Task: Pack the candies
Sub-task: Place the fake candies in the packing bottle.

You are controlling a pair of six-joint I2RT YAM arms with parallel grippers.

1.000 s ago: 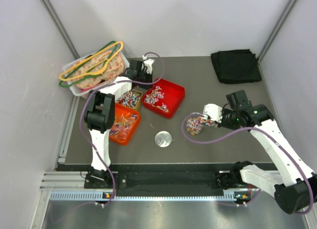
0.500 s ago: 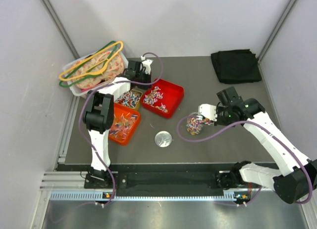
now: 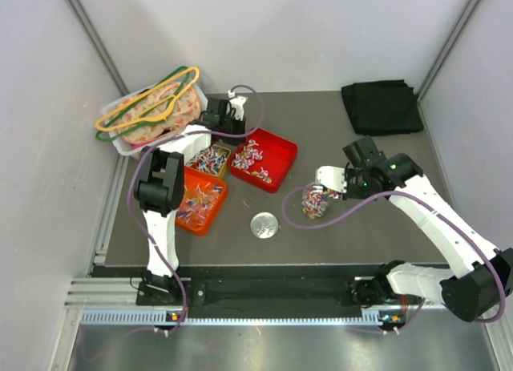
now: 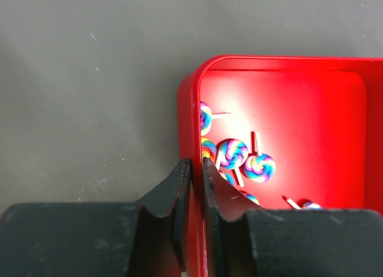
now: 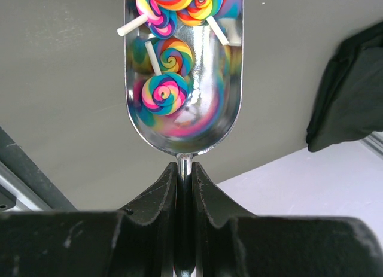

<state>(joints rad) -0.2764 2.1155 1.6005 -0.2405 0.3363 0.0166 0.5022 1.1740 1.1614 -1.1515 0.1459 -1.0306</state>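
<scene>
On the dark bench (image 3: 337, 139), the left jaws (image 4: 196, 163) straddle a side wall of the red tray (image 4: 281, 91), one finger outside and one inside. I cannot tell whether they pinch the wall or have slackened. Swirled lollipop candies (image 4: 232, 152) lie in the tray just beyond the inner finger, and some are cut off by it. The right jaws (image 5: 185, 169) are clenched on the stem of a metal scoop (image 5: 206, 124). More candies are heaped in its bowl ahead of the fingertips, and the bowl's far end runs out of frame.
</scene>
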